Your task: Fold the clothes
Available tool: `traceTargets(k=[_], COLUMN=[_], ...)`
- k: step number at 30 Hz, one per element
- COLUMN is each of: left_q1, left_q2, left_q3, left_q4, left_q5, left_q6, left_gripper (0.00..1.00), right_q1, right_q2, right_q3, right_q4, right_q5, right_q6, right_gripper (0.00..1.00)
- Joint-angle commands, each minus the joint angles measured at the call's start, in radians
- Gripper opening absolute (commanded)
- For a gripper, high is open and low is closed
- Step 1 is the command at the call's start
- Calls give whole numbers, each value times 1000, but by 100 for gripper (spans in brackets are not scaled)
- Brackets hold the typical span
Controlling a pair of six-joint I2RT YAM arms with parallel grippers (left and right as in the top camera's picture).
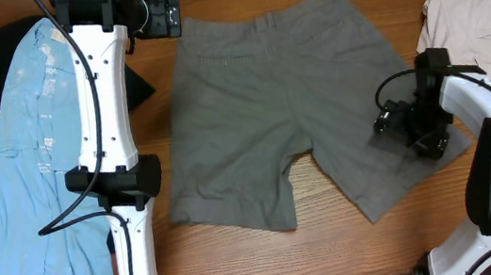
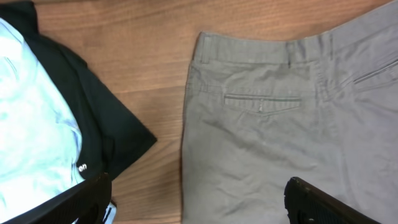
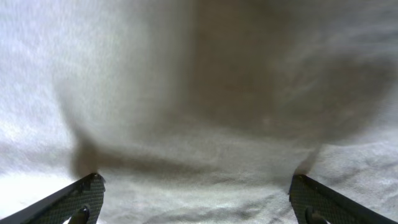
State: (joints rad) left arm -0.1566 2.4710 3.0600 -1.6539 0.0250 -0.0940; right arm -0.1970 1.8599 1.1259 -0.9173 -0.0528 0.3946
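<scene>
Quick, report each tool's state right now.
Left tool: open, holding nothing, above the shorts near the waistband.
Right tool: open, holding nothing, close over a leg of the shorts.

Overhead view is lit evenly from above and is sharp throughout; only faint, soft shadows are seen on the table [image 1: 337, 258]. Left wrist view is in focus, but the light blue shirt [image 2: 31, 124] is blown out to near white. Right wrist view is filled by blurred, out-of-focus shorts [image 3: 199, 162]; a dark shadow is cast across the upper middle.
</scene>
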Motion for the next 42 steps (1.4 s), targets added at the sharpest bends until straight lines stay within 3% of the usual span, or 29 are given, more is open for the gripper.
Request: traceTargets(k=[1,10,19,32,42], left_q1=[-1,-1,-1,-1,-1], left_q2=[11,11,11,11,77], left_q3=[-45,-230,-512,-874,-956], left_q4=[1,142,556,1015,1113], left_q5=[-6,3,69,107,157], left_q6=[29,39,145,204,203], left_gripper=[92,93,90,84,82], right_q1=[-55,-95,49,179,179], right_q2=[16,16,14,14,14], right_q3=[7,266,597,610,610], right_q4=[22,-190,-429,-407,-381], right_q5=[29,14,-56,-53,-53], right_q6=[-29,21,-4,-6,-6], right_gripper=[100,100,100,100,100])
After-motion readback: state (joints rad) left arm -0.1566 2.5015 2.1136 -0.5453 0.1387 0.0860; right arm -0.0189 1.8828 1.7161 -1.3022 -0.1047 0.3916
